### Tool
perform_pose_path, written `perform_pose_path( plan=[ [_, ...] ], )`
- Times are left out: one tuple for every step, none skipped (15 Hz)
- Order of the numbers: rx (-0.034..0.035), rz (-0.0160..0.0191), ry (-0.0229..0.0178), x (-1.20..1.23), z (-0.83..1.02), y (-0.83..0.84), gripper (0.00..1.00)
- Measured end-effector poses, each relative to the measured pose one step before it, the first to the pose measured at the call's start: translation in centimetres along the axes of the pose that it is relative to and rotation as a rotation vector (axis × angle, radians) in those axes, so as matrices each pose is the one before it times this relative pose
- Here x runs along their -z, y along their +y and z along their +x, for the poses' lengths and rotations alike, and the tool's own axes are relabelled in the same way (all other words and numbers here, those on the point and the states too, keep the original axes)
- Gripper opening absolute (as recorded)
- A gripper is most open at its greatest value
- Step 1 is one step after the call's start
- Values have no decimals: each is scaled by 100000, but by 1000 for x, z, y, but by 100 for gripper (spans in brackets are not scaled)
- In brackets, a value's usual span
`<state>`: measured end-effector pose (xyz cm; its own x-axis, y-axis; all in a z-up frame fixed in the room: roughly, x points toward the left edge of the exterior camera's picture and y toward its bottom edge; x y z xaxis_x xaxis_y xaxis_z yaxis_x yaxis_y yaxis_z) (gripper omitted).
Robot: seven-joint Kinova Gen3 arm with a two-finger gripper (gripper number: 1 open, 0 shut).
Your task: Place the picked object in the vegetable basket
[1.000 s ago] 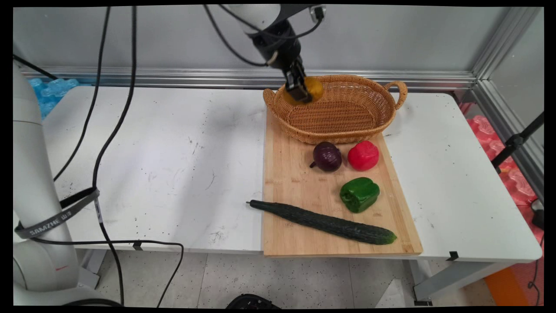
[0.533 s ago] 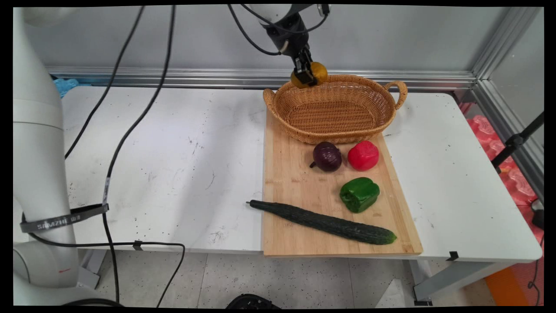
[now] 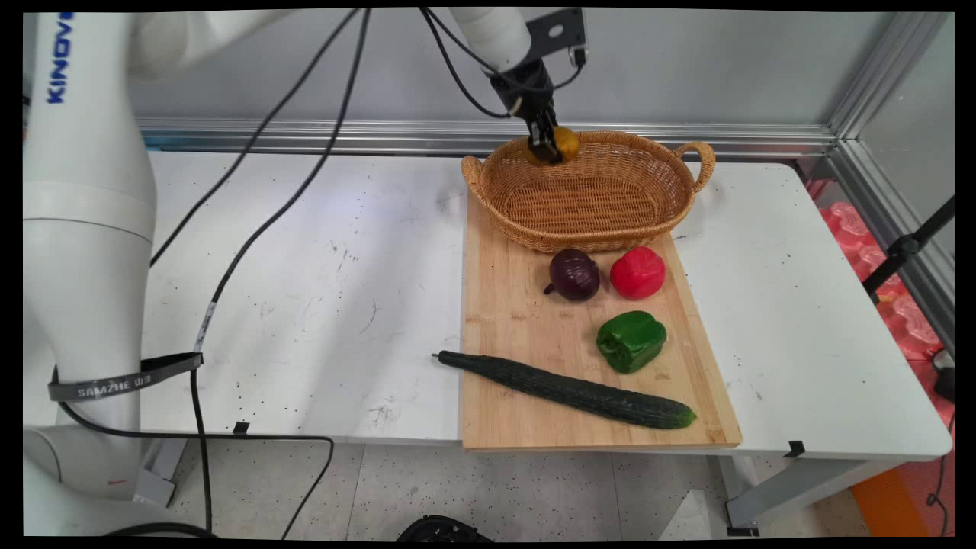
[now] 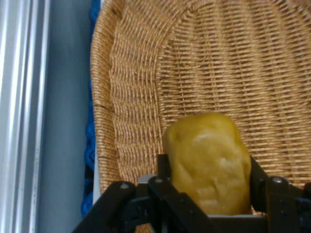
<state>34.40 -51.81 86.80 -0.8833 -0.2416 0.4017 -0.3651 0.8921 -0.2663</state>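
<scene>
The gripper [image 3: 545, 145] was clamped on one yellow pepper [image 3: 564, 141], a finger on each flank. The hand view showed the same grip: the gripper [image 4: 208, 167] closed on the yellow pepper [image 4: 206, 162], with basket [image 4: 146, 97] weave behind it. In the main view the pepper hung over the far rim of the single wicker basket [image 3: 595, 232], at about 12 o'clock of its oval; whether it touched the rim could not be told. Nothing could be seen lying in the basket.

The basket stood at the 12 o'clock end of one wooden cutting board [image 3: 518, 320] on the white table [image 3: 305, 267]. Four things lay on the board:
- One purple onion [image 3: 574, 274], just in front of the basket.
- One red pepper [image 3: 637, 272], just beside the onion at its 3 o'clock.
- One green pepper [image 3: 630, 340], at 6 o'clock of the red one.
- One cucumber [image 3: 568, 389], slanting across the 6 o'clock end, its stem tip past the board's 9 o'clock edge.
</scene>
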Motion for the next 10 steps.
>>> perform_pose_path(
  plan=[
    [-124, -500, -265, -636, -141, -167, 0],
    [-127, -771, -458, -899, -209, -224, 0],
    [39, -961, -583, -1002, -250, -219, 0],
    [90, -969, -551, -943, -228, -185, 0],
    [122, -768, -430, -729, -180, -148, 0],
    [144, -794, -437, -766, -177, -163, 0],
    [110, -704, -427, -667, -165, -153, 0],
    [55, -537, -320, -483, -132, -122, 0],
    [-20, -345, -152, -256, -82, -65, 0],
    [-104, -471, -168, -342, -86, -90, 0]
  ],
)
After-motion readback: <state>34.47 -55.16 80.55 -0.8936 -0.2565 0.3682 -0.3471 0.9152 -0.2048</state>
